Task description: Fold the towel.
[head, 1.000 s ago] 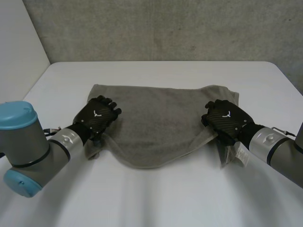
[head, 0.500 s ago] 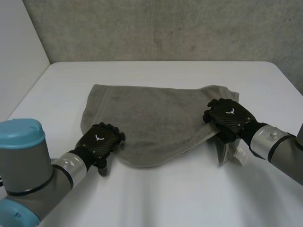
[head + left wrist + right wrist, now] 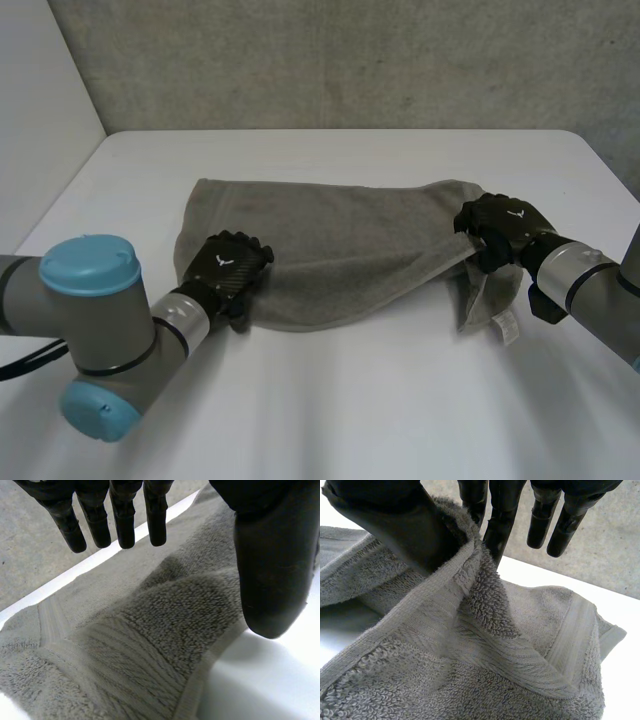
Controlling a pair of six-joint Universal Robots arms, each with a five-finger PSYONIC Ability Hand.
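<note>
A grey towel (image 3: 330, 240) lies spread across the middle of the white table (image 3: 350, 420). My left hand (image 3: 232, 268) rests over its near left edge. In the left wrist view its fingers (image 3: 125, 525) are straight and the thumb (image 3: 272, 555) stands apart, with the towel (image 3: 150, 645) lying loose under the palm. My right hand (image 3: 505, 222) holds the towel's right corner lifted off the table. In the right wrist view the thumb (image 3: 405, 525) pinches the towel's hem (image 3: 465, 575) against the fingers, and the rest of the cloth (image 3: 495, 670) hangs below.
A white label (image 3: 507, 328) hangs from the towel's drooping right end. A grey wall (image 3: 350, 60) stands behind the table's far edge. Bare table runs along the near side and to the far left.
My left hand drew back toward the near edge, then came forward again to the towel's near left edge. My right hand carried the pinched corner farther away and to the right.
</note>
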